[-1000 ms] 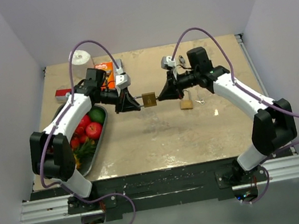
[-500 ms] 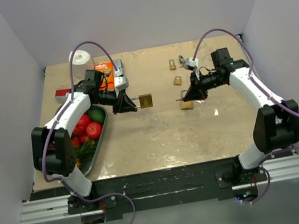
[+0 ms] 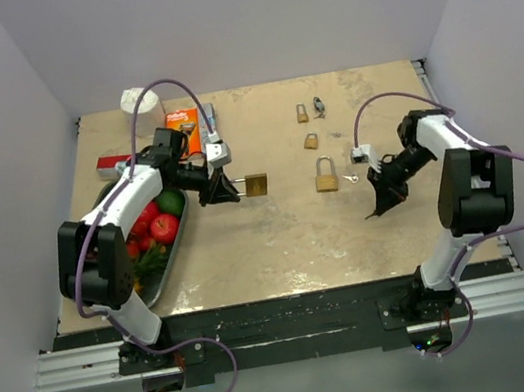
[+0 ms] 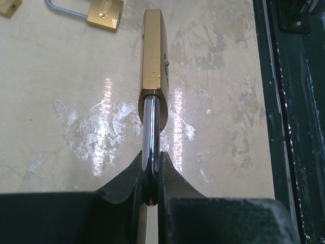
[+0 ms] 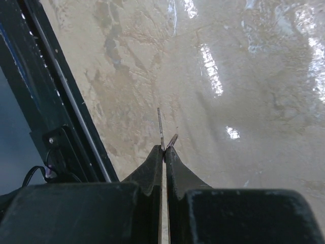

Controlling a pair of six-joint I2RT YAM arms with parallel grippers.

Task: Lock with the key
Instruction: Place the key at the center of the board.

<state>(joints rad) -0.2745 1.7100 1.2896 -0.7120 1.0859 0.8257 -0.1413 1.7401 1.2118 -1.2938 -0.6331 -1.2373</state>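
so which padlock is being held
the brass padlock clamped by its shackle in the left jaws; the other three padlocks lie loose on the table

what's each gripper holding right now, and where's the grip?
Left gripper: padlock, pinched by its shackle. Right gripper: key, held at its near end, blade sticking out ahead.

Key (image 5: pixel 160 133): thin sliver only, the rest hidden inside the right claw (image 5: pixel 164 148). Padlock (image 4: pixel 154 61): shackle's lower bend buried in the left claw (image 4: pixel 151 158) (body seen edge-on). Spare padlock (image 4: pixel 105 12): cut by the top edge.
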